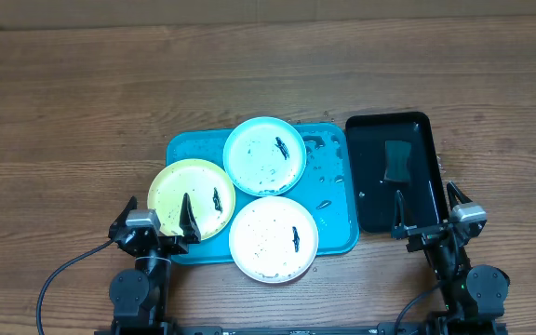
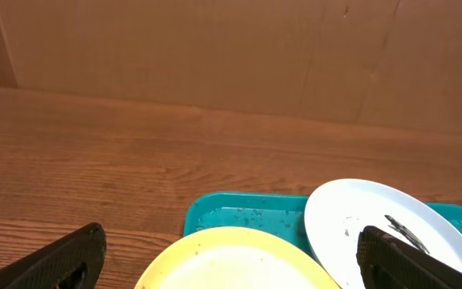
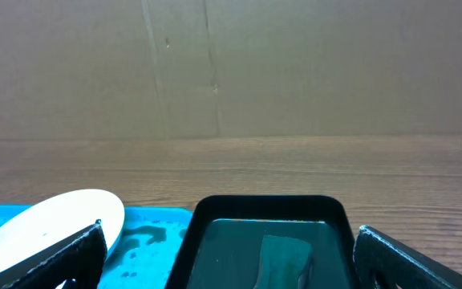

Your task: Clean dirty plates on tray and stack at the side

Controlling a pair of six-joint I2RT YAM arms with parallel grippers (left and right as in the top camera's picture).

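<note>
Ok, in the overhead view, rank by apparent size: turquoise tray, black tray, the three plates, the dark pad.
1. turquoise tray
2. black tray
3. light blue plate, yellow-green plate, white plate: these look alike, so no ranking among them
4. dark pad lying in the black tray

A robot test setup is suggested rather than a home: a bare wood-grain counter [image 1: 82, 112] is closed off behind by plain cardboard panels [image 2: 215, 48]. A left arm [image 1: 138, 279] and a right arm [image 1: 468, 279] are mounted at its near edge, and a black cable [image 1: 59, 279] is looped beside them.
</note>
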